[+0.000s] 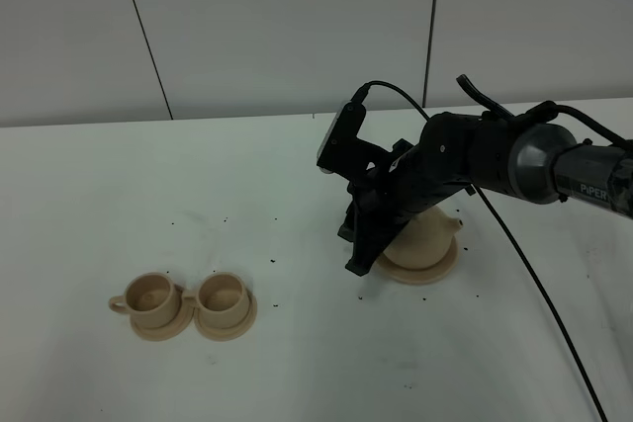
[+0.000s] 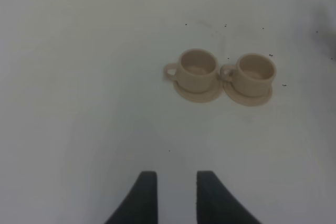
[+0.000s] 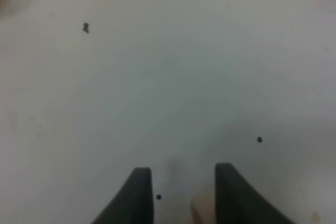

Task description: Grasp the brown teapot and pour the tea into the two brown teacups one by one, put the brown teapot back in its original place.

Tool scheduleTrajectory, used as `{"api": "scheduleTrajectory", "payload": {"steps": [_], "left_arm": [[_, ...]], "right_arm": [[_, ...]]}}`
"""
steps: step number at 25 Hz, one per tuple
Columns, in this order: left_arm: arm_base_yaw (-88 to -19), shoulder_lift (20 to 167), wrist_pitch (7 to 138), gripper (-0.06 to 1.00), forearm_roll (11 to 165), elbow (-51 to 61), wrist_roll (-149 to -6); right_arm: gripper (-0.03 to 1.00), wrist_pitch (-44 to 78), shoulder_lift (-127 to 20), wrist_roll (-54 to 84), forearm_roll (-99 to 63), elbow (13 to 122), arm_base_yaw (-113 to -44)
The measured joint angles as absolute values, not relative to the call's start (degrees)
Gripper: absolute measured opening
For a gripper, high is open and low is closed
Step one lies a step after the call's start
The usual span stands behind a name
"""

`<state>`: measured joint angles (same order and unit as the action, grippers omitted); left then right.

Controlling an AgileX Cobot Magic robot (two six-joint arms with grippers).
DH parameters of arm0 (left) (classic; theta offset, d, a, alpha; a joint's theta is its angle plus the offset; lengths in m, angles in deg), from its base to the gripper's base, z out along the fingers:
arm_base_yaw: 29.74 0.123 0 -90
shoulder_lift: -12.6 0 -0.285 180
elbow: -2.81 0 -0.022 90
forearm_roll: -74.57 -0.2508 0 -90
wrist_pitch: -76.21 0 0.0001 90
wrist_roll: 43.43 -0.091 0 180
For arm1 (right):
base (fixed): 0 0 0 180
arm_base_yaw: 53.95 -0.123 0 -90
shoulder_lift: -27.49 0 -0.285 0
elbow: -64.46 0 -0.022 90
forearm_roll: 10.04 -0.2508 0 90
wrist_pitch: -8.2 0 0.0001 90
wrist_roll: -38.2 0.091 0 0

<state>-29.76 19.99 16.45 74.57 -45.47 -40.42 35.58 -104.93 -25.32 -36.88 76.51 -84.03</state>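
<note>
Right end effector left of the teapot, jaws apart, hold unclear: clamp it squarely, then lift level.

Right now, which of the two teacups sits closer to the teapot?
The right-hand teacup in the high view; the left-hand teacup sits beyond it, farther from the teapot.
</note>
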Motion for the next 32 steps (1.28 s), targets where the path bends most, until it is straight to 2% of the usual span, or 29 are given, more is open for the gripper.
{"api": "scheduleTrajectory", "payload": {"steps": [32], "left_arm": [[-29.76,19.99,16.45,0.25,74.57,-45.47,-40.42]], "right_arm": [[0.28,35.29,-104.93,-27.91,-36.85,76.51,-84.03]]}}
